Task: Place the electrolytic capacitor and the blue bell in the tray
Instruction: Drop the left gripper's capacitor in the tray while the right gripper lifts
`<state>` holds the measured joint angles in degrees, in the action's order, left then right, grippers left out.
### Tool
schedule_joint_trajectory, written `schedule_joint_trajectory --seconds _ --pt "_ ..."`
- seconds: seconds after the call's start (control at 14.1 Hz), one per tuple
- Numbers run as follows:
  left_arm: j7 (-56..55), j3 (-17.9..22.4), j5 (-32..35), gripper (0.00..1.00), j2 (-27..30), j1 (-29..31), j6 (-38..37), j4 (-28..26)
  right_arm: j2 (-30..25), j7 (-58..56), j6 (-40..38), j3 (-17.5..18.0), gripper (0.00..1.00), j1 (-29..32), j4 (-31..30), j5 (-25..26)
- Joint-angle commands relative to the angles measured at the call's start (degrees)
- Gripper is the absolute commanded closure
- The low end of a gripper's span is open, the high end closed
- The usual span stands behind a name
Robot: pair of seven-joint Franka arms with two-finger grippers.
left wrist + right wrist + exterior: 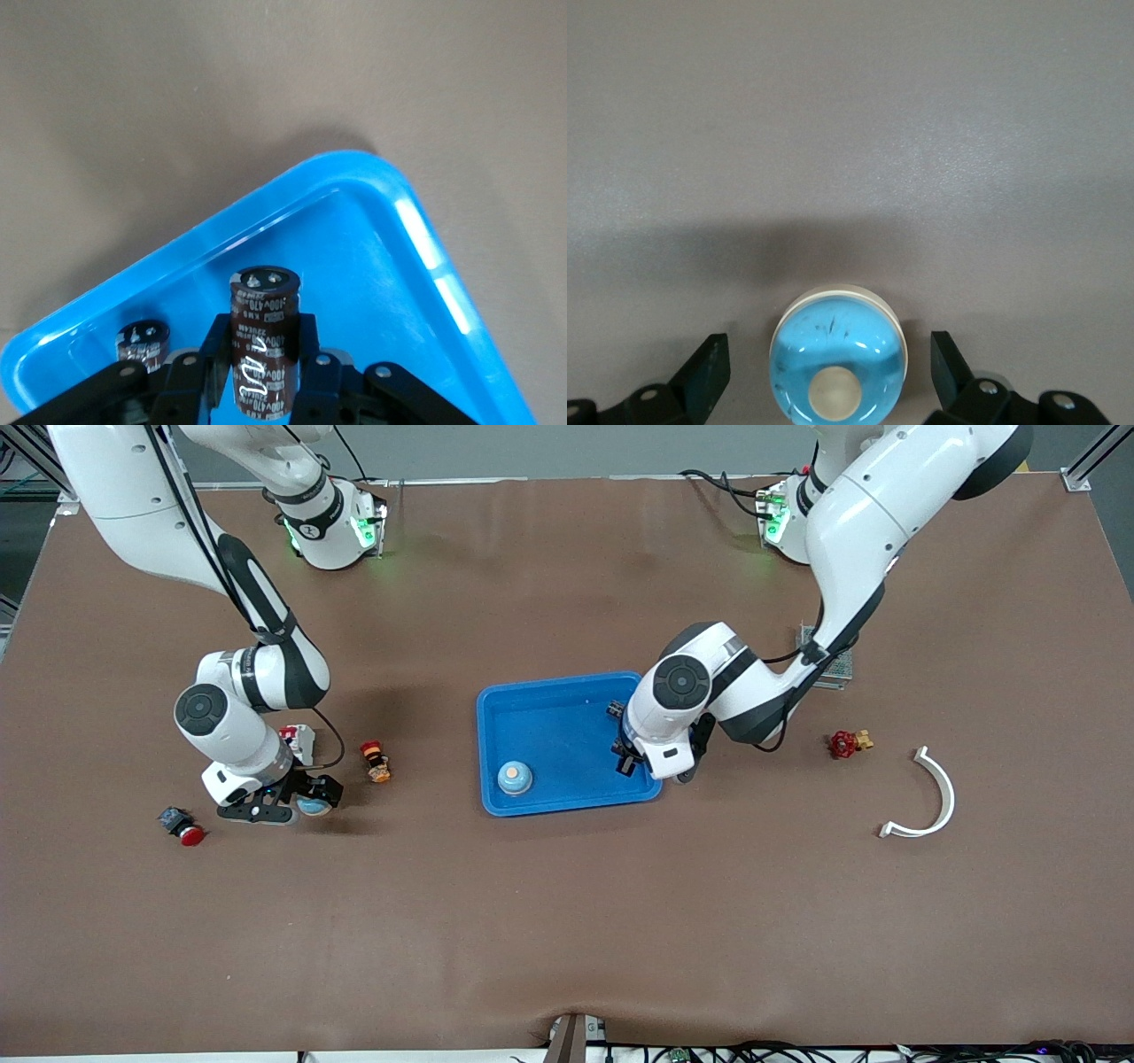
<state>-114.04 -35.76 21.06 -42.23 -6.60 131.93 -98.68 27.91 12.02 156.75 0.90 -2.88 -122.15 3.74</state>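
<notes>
The left gripper (261, 372) holds a capacitor (263, 350) over the tray (567, 802). The right gripper (830, 376) is wide open around a bell (837, 369) on the table (567, 921).

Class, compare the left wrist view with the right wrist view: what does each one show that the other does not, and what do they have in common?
Only the left wrist view shows the tray, with the left gripper shut on an electrolytic capacitor over it, and a second capacitor standing in the tray. Only the right wrist view shows a blue bell on the brown table, between the fingers of the open right gripper. Both look past their own black fingers at a task object, with brown table around it.
</notes>
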Motion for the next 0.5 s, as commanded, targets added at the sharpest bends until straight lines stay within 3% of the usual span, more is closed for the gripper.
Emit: schedule_joint_trajectory --seconds 0.0,0.21,0.28,0.42 --pt "-0.75 0.96 1.27 1.0 -2.07 -1.49 2.19 1.39 0.3 1.95 0.13 0.07 0.0 0.33 0.34 0.74" --pt "-0.66 0.96 1.27 1.0 -2.95 -1.49 2.28 1.39 0.47 2.04 -0.39 0.07 0.0 0.86 0.25 0.48" --pt "-0.4 1.13 1.27 0.89 -3.04 -1.49 2.28 1.39 0.65 1.43 -0.57 0.07 0.0 0.77 0.25 0.57" --pt "-0.4 1.57 1.18 0.77 -3.39 -1.49 2.28 1.47 0.74 1.42 -0.49 0.07 0.27 0.51 0.25 0.57"
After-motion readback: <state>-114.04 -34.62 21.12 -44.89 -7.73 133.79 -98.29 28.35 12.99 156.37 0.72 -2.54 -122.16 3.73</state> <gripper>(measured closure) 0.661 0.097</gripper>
